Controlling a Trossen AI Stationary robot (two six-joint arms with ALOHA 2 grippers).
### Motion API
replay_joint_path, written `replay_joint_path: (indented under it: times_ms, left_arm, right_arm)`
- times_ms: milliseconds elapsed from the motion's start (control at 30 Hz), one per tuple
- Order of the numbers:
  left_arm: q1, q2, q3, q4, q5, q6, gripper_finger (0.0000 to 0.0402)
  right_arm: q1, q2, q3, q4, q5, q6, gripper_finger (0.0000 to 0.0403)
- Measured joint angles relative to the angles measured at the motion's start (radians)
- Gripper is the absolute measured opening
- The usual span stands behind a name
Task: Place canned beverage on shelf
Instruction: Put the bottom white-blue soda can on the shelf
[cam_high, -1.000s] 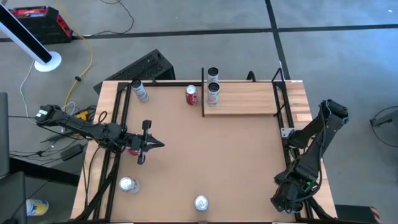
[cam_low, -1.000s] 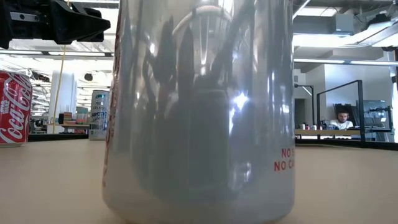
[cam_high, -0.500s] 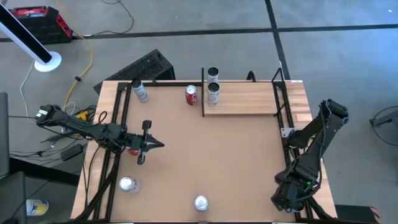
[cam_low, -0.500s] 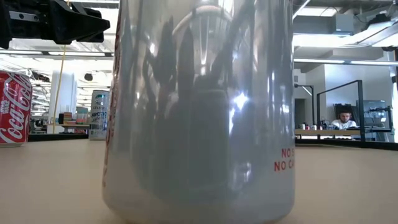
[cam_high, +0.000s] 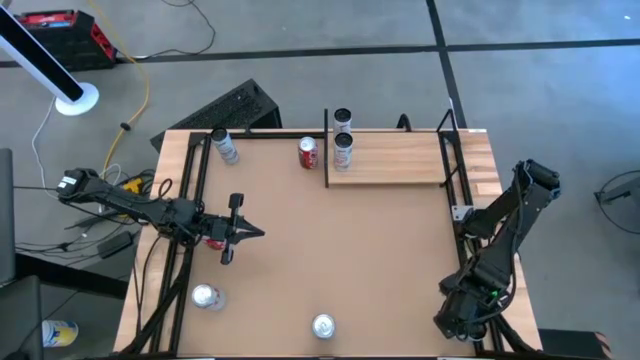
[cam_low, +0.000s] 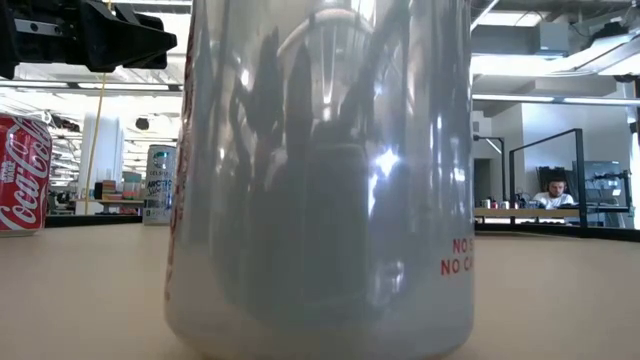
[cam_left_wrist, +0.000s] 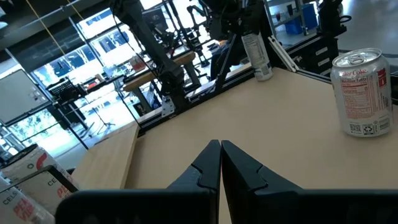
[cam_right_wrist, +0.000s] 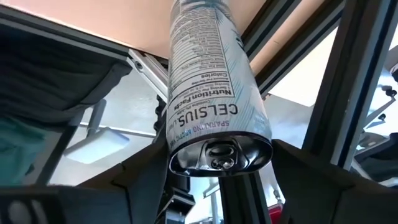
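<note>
The shelf (cam_high: 400, 158), a pale wood plank with a black rail at its left end, lies at the table's far right. Two cans (cam_high: 343, 148) stand at its left end. My right gripper (cam_high: 452, 324) hangs off the table's near right corner, part open around a slim Celsius can (cam_right_wrist: 208, 93). My left gripper (cam_high: 252, 232) is shut and empty over the table's left part, pointing right; it also shows in the left wrist view (cam_left_wrist: 220, 163) and the low view (cam_low: 90, 35). A red can (cam_high: 214, 241) stands under the left arm. My right gripper has the Celsius can between its two open fingers (cam_right_wrist: 146, 180), one on each side of the can's wall just by the pull-tab end (cam_right_wrist: 221, 152). The can lies along the fingers, its lid toward the wrist and its other end pointing away toward the table's frame.
A red can (cam_high: 308, 152) stands left of the shelf rail, and a can (cam_high: 227, 148) stands at the far left. Silver cans stand near left (cam_high: 205, 296) and at the near edge (cam_high: 322, 325); the latter fills the low view (cam_low: 320, 170). Black frame rails (cam_high: 452, 190) flank the table.
</note>
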Motion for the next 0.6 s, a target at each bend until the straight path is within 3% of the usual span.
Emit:
replay_joint_path:
  times_ms: [133,300,600]
  left_arm:
    - [0.000,0.000,0.000,0.000,0.000,0.000,0.0000]
    - [0.000,0.000,0.000,0.000,0.000,0.000,0.0000]
    - [0.000,0.000,0.000,0.002,0.000,0.007,0.0000]
  right_arm:
    - [-0.011,0.000,0.000,-0.003,-0.001,-0.028,0.0266]
    - [-0.038,-0.001,0.001,-0.039,0.011,-0.085,0.0265]
    - [-0.192,-0.001,0.073,-0.264,0.111,-0.321,0.0227]
